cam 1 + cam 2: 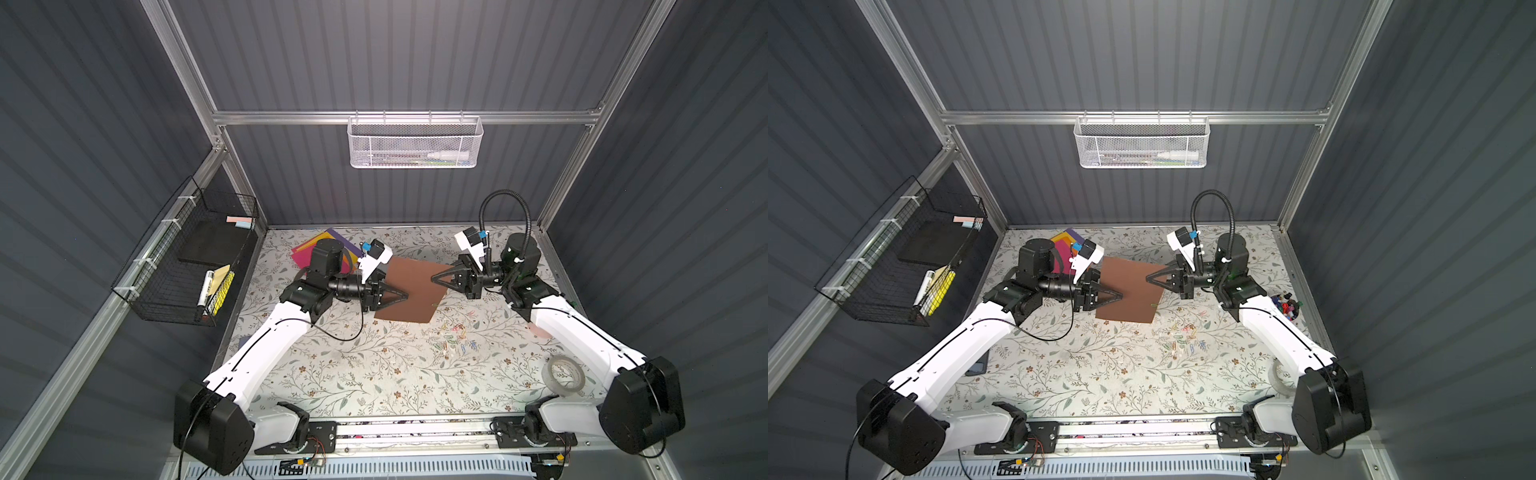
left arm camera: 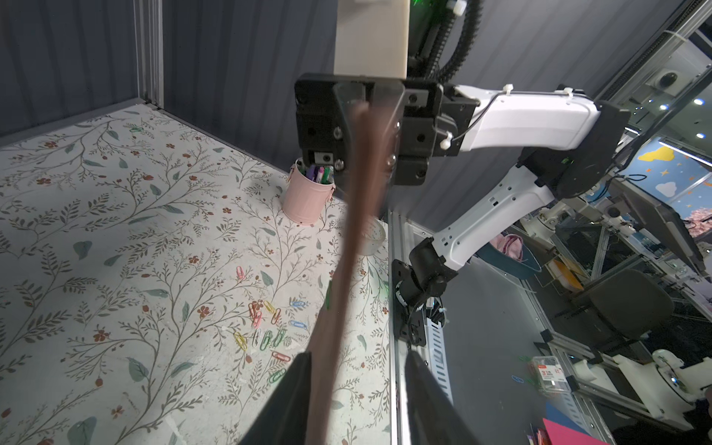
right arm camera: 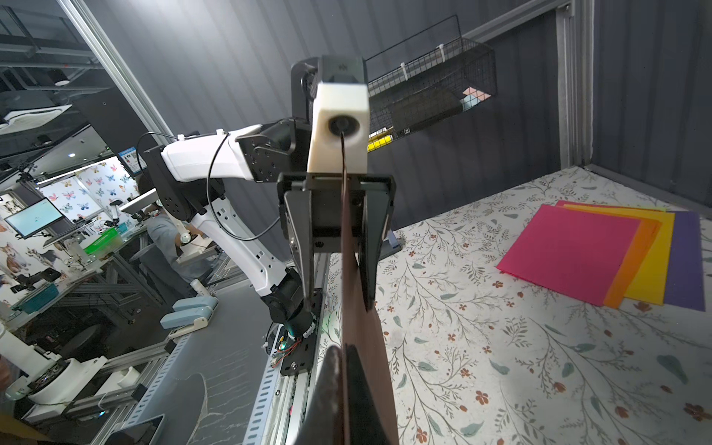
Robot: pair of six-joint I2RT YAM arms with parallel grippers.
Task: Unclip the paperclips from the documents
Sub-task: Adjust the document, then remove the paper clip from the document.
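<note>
A brown document (image 1: 415,291) (image 1: 1133,286) hangs edge-up above the table between both arms. My right gripper (image 1: 433,277) (image 3: 343,348) is shut on its right edge. My left gripper (image 1: 406,296) (image 2: 359,353) is open around the opposite edge; the brown sheet (image 2: 346,269) lies against one finger, with a wide gap to the other. A green paperclip (image 1: 435,304) (image 2: 328,294) sits on the sheet's right edge. Loose paperclips (image 1: 455,336) (image 2: 266,327) lie on the table below. Pink, orange, yellow and purple documents (image 1: 307,249) (image 3: 601,250) are stacked at the back left.
A pink cup of markers (image 2: 308,200) (image 1: 1285,307) stands by the right wall. A tape roll (image 1: 566,374) lies near the right arm's base. A black wire basket (image 1: 195,262) hangs on the left wall and a white mesh basket (image 1: 415,143) on the back wall.
</note>
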